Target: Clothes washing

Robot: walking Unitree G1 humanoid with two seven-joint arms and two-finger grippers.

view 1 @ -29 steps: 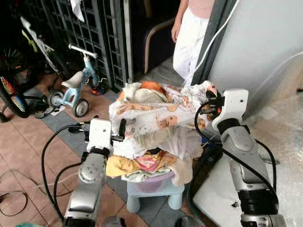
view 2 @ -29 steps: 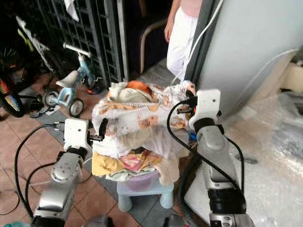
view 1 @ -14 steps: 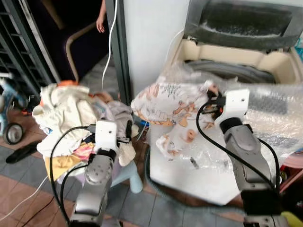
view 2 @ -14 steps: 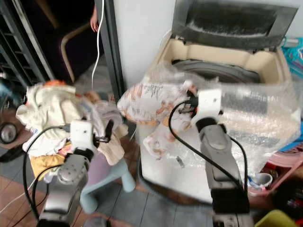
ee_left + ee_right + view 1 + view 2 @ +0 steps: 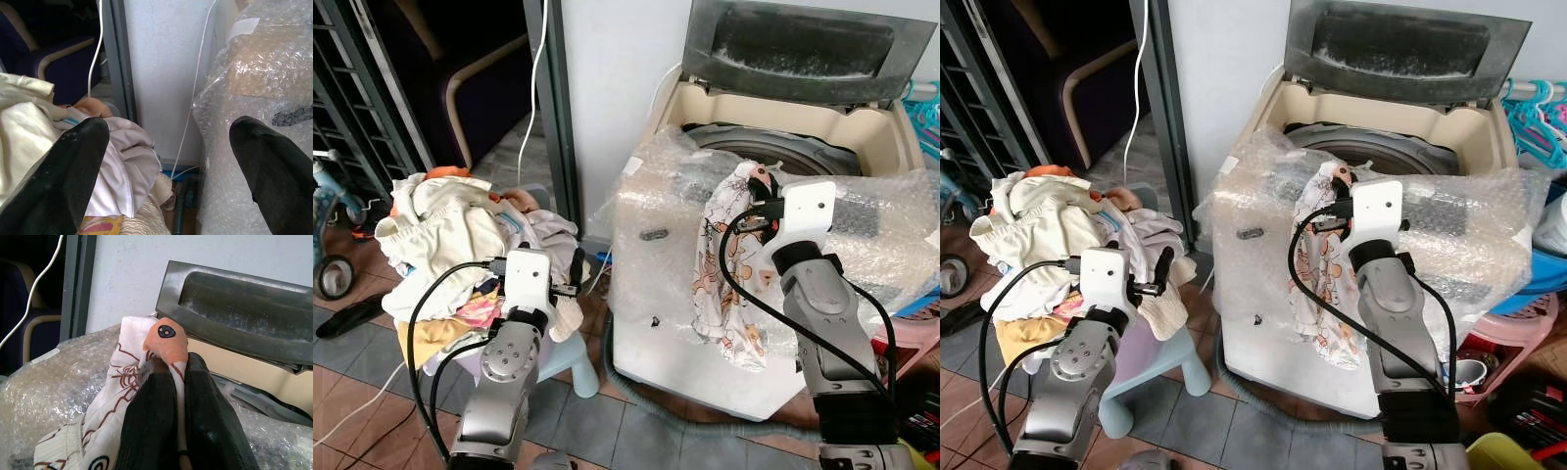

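At nine o'clock, the laundry pile (image 5: pixel 450 235) sits beside the left gripper (image 5: pixel 576 277), fingers apart. At three o'clock, the right gripper's (image 5: pixel 176 396) fingers clamp the printed garment (image 5: pixel 729 264), draped over the bubble-wrapped washing machine (image 5: pixel 783 147).

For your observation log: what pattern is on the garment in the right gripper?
The garment is white with orange-brown cartoon animal prints, clearest in the left eye view.
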